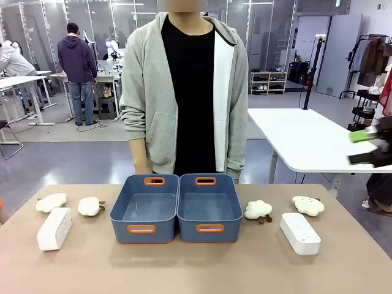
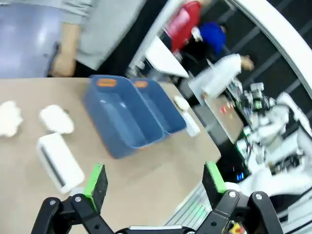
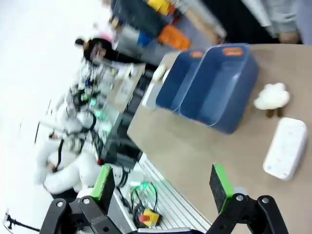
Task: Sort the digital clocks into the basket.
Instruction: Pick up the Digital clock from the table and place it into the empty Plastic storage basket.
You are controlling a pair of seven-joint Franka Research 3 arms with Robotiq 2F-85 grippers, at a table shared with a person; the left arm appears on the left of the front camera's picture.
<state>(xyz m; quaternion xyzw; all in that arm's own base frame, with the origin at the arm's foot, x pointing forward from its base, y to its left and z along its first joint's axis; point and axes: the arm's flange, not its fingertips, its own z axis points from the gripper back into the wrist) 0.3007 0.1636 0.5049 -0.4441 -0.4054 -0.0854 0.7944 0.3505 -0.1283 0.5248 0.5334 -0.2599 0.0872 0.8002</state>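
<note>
Two identical blue baskets stand side by side at the table's middle, the left one (image 1: pixel 162 233) and the right one (image 1: pixel 187 233), both empty. One white digital clock (image 1: pixel 54 228) lies at the left, the other (image 1: pixel 300 233) at the right. My left gripper (image 2: pixel 154 179) hangs open above the table's near edge, the left clock (image 2: pixel 58 161) ahead of its left finger. My right gripper (image 3: pixel 162 183) is open too, high off the table, and the right clock (image 3: pixel 285 147) lies further in on the table. In the front view, that right gripper (image 1: pixel 367 148) is a blur at the right edge.
Fluffy white plush toys lie beside the clocks: two at the left (image 1: pixel 51 202) (image 1: pixel 90 206) and two at the right (image 1: pixel 258 209) (image 1: pixel 307 205). A person in a grey hoodie (image 1: pixel 147 92) stands at the far edge behind the baskets. Bare tabletop (image 1: pixel 196 269) stretches in front.
</note>
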